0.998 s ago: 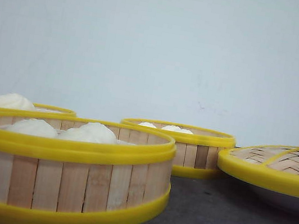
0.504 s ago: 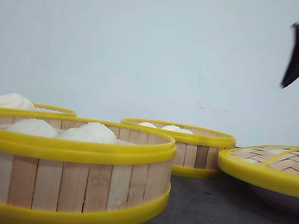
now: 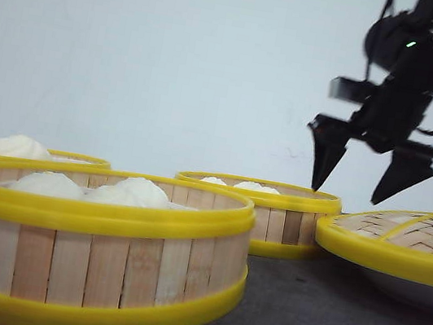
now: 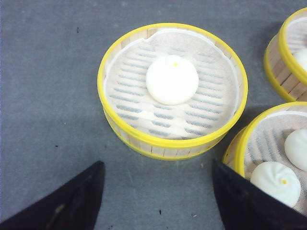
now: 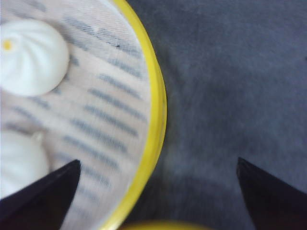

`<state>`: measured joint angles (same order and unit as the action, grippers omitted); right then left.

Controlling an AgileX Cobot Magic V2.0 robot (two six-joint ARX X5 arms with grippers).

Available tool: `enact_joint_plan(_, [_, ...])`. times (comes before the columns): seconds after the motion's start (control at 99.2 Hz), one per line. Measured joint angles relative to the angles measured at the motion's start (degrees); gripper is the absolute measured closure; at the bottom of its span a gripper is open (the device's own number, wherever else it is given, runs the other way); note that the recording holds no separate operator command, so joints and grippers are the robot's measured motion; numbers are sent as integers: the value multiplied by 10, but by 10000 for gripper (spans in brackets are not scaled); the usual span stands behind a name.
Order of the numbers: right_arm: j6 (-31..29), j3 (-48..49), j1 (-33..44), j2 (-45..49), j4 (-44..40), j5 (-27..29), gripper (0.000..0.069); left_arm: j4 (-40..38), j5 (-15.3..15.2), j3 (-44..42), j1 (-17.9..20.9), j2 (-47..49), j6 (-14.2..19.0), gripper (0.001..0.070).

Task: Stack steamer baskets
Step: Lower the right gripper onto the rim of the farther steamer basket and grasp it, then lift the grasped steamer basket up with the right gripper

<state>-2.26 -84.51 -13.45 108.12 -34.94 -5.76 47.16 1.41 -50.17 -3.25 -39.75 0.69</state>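
**Right arm drops in over the far basket**

Since half a second ago my right gripper (image 3: 357, 185) has come well down into the front view; before that only a dark edge of it showed at the top right corner, and a second ago it was not there at all. Nothing on the table has shifted.

My right fingers (image 3: 327, 151) are spread wide and hold nothing. They hang in the air above the gap between the far basket (image 3: 274, 213) and the lid (image 3: 401, 245). In the right wrist view one tip sits over that basket's liner, the other over bare table (image 5: 230, 86), with the yellow rim (image 5: 156, 120) running between them and two buns (image 5: 31, 57) inside.

The near basket (image 3: 95, 255) stands at the front left with buns (image 3: 134, 191) in it. The third basket (image 3: 77, 160) is behind it at the far left, only its rim and one bun showing.

My left gripper (image 4: 158, 191) is spread too, empty, poised above the table beside a basket holding a single bun (image 4: 171, 79). Two more baskets show at the edge of that view, one just by a fingertip.
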Motion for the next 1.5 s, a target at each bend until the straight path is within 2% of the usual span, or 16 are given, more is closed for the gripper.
enact_joint_plan(0.111, [8,-42,-8,39,-16,15,173,0,0,0,0,0,0,281])
enact_joint_plan(0.232, [10,-66,-11,68,-21,15,245,4,0,0,0,0,0,281])
enact_joint_plan(0.413, [10,-67,-12,78,-22,15,525,12,0,0,0,0,0,281])
enact_joint_plan(0.494, [7,-67,-11,78,-21,14,611,17,0,0,0,0,0,281])
enact_joint_plan(0.545, [-2,-67,-11,78,-17,15,641,20,0,0,0,0,0,281])
enact_joint_plan(0.716, [-13,-67,-11,79,-11,5,665,21,0,0,0,0,0,281])
enact_joint_plan(0.938, [-67,-111,-11,81,-30,-31,665,21,0,0,0,0,0,281])
enact_joint_plan(1.2, [-96,-192,-11,60,-149,-35,665,21,0,0,0,0,-1,281])
enact_joint_plan(1.503, [-96,-194,-19,-75,-256,-37,665,21,0,0,0,0,-8,281])
